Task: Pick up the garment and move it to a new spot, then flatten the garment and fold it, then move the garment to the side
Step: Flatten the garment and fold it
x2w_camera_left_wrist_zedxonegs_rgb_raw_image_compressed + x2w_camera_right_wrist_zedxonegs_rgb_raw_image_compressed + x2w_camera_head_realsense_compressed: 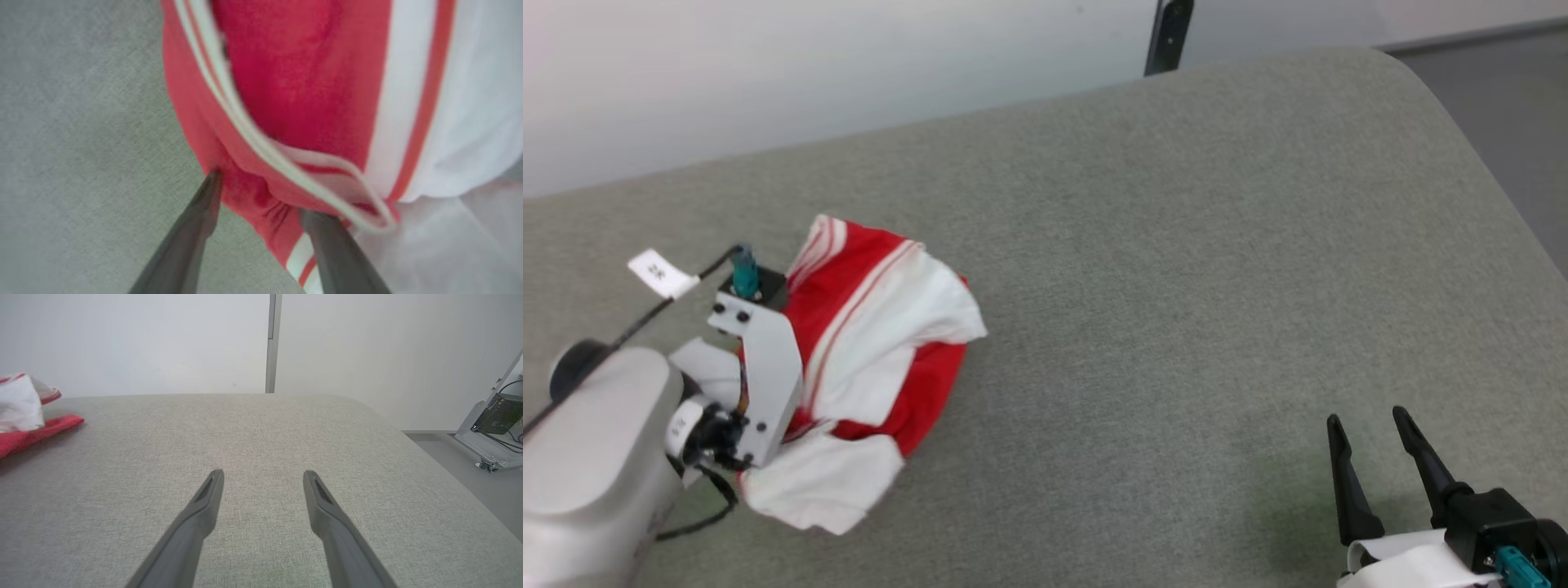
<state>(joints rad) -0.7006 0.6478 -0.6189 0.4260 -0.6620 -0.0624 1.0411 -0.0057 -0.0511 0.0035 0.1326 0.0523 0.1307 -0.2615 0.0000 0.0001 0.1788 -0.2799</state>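
The garment (882,343) lies crumpled in a heap on the left of the grey padded table (1176,245), red with white sleeves and striped trim. My left arm's wrist bracket (760,367) hangs over the heap's left side and covers the fingers in the head view. In the left wrist view my left gripper (261,194) has its jaws apart, with a bunched red fold of the garment (286,81) lying between them. My right gripper (1368,420) stands open and empty over bare table at the lower right, far from the garment (24,416). The right gripper (263,473) points toward the table's far edge.
A pale wall runs behind the table, with a dark upright post (1168,37) at the back. The table's right edge curves down to grey floor (1519,122). A metal stand with cables (496,424) sits on the floor to the right.
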